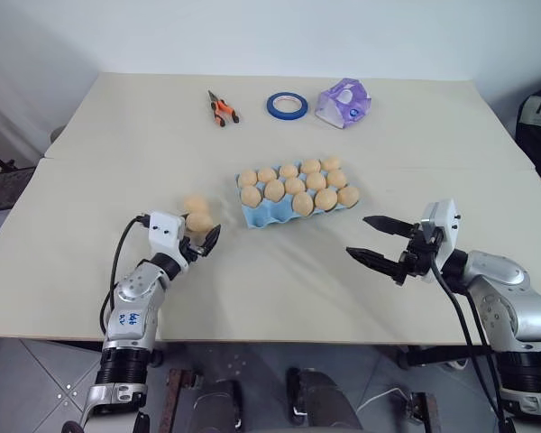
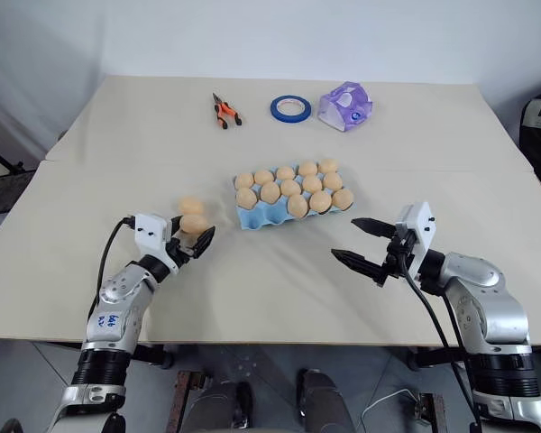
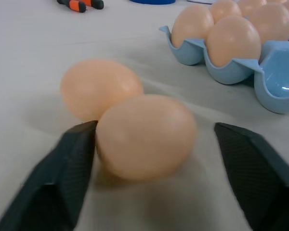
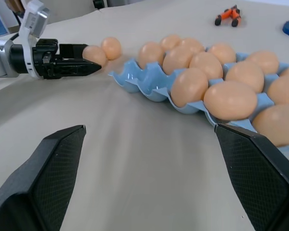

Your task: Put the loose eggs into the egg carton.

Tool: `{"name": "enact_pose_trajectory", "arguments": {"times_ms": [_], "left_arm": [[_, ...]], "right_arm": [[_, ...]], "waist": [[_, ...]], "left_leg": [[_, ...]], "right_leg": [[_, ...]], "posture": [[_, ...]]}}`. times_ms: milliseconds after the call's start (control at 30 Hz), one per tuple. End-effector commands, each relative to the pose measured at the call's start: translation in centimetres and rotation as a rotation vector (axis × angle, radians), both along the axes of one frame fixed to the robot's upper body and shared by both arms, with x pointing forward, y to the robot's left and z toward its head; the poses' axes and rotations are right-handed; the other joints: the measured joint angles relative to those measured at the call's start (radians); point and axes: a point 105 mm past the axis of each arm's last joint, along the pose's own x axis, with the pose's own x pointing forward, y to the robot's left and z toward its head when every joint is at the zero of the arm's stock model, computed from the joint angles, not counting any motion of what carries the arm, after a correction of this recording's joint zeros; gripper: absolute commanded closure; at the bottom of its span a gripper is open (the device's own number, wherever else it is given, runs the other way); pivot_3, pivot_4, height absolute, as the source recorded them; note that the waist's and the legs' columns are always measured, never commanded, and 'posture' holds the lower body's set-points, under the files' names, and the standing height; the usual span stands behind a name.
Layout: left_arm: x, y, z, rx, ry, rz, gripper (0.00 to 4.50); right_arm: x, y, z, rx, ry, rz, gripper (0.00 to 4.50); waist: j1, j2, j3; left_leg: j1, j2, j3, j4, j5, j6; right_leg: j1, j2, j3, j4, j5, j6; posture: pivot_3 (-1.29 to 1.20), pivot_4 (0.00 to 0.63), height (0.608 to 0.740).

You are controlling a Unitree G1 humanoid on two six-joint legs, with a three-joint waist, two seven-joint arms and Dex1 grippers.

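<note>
Grasp step: my left jaws straddle the nearer smooth tan loose egg, one finger touching, not yet clamped. Next: clamp, lift, carry right to the light blue egg carton. Right jaws spread, empty.

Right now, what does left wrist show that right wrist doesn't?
Left wrist: the near egg close up between the left fingers, one touching it, the other apart from it. Right wrist: the left gripper seen from the side, plus the open right gripper. Both: that egg, the far egg, the carton with empty cups, the pliers.
</note>
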Motion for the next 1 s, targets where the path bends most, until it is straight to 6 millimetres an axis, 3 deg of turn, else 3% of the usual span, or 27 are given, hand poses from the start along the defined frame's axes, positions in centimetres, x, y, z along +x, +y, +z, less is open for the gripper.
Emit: {"name": "enact_pose_trajectory", "arguments": {"times_ms": [33, 67, 200, 400, 567, 900, 1000], "left_arm": [[0.1, -0.4, 0.5, 0.016, -0.031, -0.007, 1.84], [0.1, -0.4, 0.5, 0.017, -0.032, -0.009, 2.13], [-0.5, -1.2, 0.5, 0.009, -0.023, -0.056, 2.5], [-1.8, -7.7, 2.1, -0.081, -0.003, -0.261, 2.59], [-0.5, -11.6, 4.3, -0.101, -0.084, -0.307, 2.59], [2.4, -16.4, 7.5, -0.123, -0.179, -0.401, 2.59], [2.9, -17.3, 7.7, -0.114, -0.186, -0.427, 2.59]], "right_arm": [[-0.1, 0.1, 1.0, 0.007, -0.037, 0.003, 0.0], [-0.1, 0.1, 1.0, 0.005, -0.036, -0.001, 0.0], [0.0, 0.0, 0.9, 0.004, -0.035, -0.01, 0.0], [0.0, 0.1, 0.8, 0.012, -0.03, -0.023, 0.0], [-0.1, 0.3, 0.7, 0.021, -0.028, -0.034, 0.0], [-0.4, -0.3, 0.7, 0.027, -0.043, -0.083, 0.0], [-0.5, -0.4, 0.6, 0.03, -0.04, -0.091, 0.0]], "waist": [[0.0, 0.0, 0.0], [0.0, 0.0, 0.0], [0.0, 0.0, 0.0], [0.005, 0.0, 0.0], [0.021, 0.0, 0.0], [0.024, 0.0, 0.0], [0.023, 0.0, 0.0]], "left_leg": [[0.0, 0.0, 0.0, 0.0, 0.0, 0.0], [0.0, 0.0, 0.0, 0.0, 0.0, 0.0], [0.0, 0.0, 0.0, 0.0, 0.0, 0.0], [-0.001, 0.0, 0.0, 0.0, 0.0, 0.0], [-0.001, -0.001, 0.0, 0.002, 0.0, 0.001], [-0.003, -0.001, 0.0, 0.005, 0.0, 0.002], [-0.005, -0.001, 0.0, 0.009, -0.002, 0.003]], "right_leg": [[0.0, 0.0, 0.0, 0.0, 0.0, 0.0], [0.0, 0.0, 0.0, 0.0, 0.0, 0.0], [0.0, 0.0, 0.0, 0.0, 0.0, 0.0], [0.0, 0.0, 0.0, -0.001, 0.0, 0.0], [0.0, 0.001, 0.0, 0.0, 0.0, 0.0], [0.0, 0.002, 0.001, -0.001, 0.001, 0.002], [0.0, 0.002, 0.001, -0.001, 0.002, 0.003]], "posture": [[0.0, 0.15, 0.74], [0.0, 0.15, 0.74], [0.0, 0.15, 0.74], [0.0, 0.15, 0.74], [0.0, 0.15, 0.74], [0.0, 0.15, 0.74], [0.0, 0.15, 0.74]]}}
